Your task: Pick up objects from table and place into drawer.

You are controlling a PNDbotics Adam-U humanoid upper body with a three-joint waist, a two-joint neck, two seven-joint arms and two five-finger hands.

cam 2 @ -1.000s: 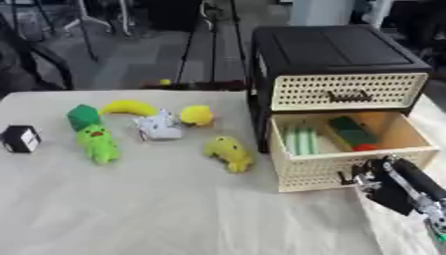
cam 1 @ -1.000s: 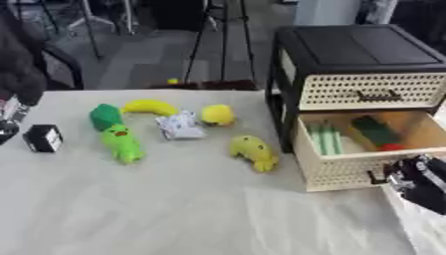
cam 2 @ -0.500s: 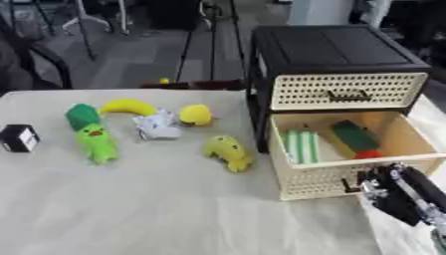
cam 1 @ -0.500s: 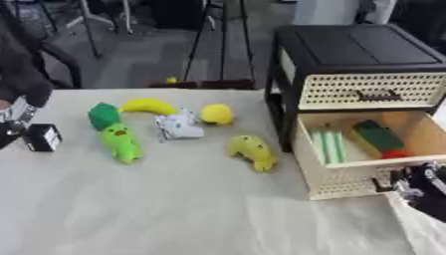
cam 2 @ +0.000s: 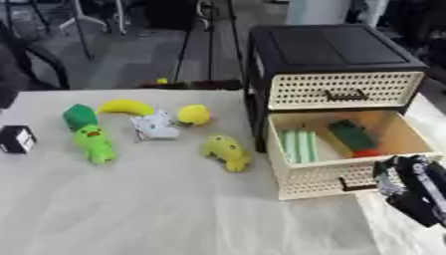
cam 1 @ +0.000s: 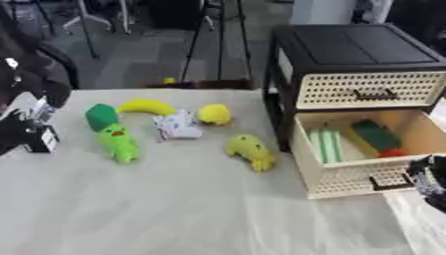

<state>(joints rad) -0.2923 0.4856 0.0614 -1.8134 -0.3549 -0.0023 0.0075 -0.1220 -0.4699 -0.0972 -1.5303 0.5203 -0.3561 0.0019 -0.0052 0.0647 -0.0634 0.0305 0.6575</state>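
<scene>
Drawer [cam 2: 324, 174] open with green items inside, our right hand [cam 2: 409, 187] blurred beside its front, grip unreadable, left hand [cam 1: 19, 130] half cut off.

— What is the table [cam 2: 131, 209] covered with?
— A matt, off-white cloth with faint creases.

— And the cabinet [cam 2: 327, 47] at two o'clock?
— Smooth black plastic on top with a soft sheen; its open drawer [cam 2: 335, 177] is cream plastic, perforated like mesh.

— The toys?
— The green one [cam 2: 91, 142] and the yellow one [cam 2: 226, 152] look matt and soft, like plush.
</scene>
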